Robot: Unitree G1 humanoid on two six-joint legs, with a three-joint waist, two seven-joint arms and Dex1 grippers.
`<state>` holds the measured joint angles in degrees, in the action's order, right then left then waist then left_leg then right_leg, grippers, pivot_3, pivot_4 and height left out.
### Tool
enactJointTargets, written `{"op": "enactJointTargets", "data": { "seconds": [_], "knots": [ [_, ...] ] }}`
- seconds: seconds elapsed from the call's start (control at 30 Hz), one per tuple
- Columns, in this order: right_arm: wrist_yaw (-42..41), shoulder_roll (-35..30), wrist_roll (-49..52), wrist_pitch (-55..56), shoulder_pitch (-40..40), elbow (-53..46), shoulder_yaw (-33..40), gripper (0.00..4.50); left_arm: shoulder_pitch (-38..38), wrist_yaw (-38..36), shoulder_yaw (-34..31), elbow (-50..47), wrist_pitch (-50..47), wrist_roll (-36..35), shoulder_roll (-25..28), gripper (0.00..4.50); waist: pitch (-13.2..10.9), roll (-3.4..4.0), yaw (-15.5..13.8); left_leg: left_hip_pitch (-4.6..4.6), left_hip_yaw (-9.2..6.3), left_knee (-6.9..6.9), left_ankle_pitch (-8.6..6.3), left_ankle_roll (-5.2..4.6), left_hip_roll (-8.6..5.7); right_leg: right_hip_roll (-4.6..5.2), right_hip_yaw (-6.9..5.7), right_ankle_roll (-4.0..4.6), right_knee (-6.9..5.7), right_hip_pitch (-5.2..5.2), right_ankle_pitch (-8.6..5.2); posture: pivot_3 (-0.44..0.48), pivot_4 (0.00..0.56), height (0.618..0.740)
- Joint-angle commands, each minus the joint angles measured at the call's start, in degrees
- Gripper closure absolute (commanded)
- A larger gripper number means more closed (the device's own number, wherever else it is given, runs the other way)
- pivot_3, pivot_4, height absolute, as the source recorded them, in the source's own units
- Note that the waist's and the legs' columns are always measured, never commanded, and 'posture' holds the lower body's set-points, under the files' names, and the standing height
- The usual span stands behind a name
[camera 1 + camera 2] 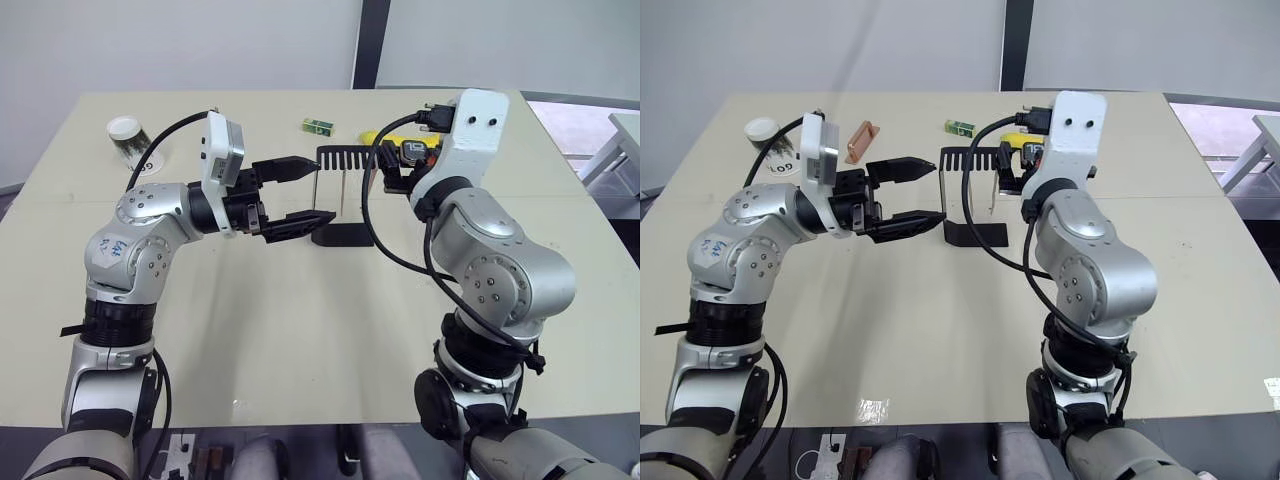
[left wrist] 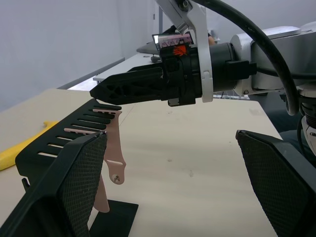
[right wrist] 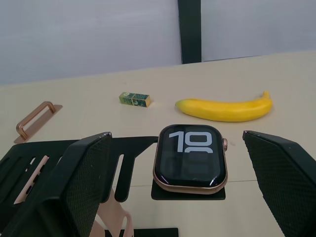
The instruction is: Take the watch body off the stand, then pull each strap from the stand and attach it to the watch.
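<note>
Stand (image 1: pixel 975 195) sits mid-table (image 1: pixel 940 330), foot flat, slotted top plate facing the left arm. Watch body (image 3: pixel 191 155) lies on the stand's top plate at the far end from the slots, screen up, showing white digits – nothing gripping it.

Right claw (image 3: pixel 177 182): fingers apart, one on either side of the watch body, not touching it, just short of the plate. From the left wrist view its black fingers (image 2: pixel 133 86) reach in right over the slotted plate.

Left claw (image 1: pixel 295 195): wide open, at the slotted end of the stand – both fingers about level with the top plate, one farther back, the other nearer me. No contact that I can see.

Straps: one pinkish-tan strap (image 2: pixel 112 158) hangs down from a slot in the plate, free end off the foot. A second strap (image 3: pixel 30 180) shows through the slots in the right wrist view.

Elsewhere on the table: banana (image 3: pixel 224 108) and small green box (image 3: pixel 134 99) behind the stand, copper-coloured handle block (image 1: pixel 862 141) and a jar (image 1: pixel 128 136) off to the left side.
</note>
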<state>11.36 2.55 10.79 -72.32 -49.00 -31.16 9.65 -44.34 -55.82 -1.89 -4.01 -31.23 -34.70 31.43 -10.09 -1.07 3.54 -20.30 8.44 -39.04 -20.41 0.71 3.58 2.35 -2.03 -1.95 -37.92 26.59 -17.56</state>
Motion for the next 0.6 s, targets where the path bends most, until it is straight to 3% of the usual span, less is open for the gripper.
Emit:
{"op": "enactJointTargets", "data": {
  "seconds": [0.03,0.6],
  "knots": [
    [-0.93,-0.54,-0.04,1.89,-1.12,-0.90,0.11,0.00,0.09,0.40,-1.75,-2.49,0.13,-0.87,0.54,0.02,0.00,0.00,0.00,0.00,0.00,0.00,0.00,0.00,0.00,0.00,0.00,0.00,0.00,0.00,0.00,0.000,0.150,0.740],
    [-0.80,-0.64,-0.13,2.64,-0.69,0.02,0.21,0.00,0.10,0.66,-1.72,-2.61,0.39,-0.86,0.34,0.02,0.00,0.00,0.00,0.00,0.00,0.00,0.00,0.00,0.00,0.00,0.00,0.00,0.00,0.00,0.00,0.000,0.150,0.740]
  ]
}}
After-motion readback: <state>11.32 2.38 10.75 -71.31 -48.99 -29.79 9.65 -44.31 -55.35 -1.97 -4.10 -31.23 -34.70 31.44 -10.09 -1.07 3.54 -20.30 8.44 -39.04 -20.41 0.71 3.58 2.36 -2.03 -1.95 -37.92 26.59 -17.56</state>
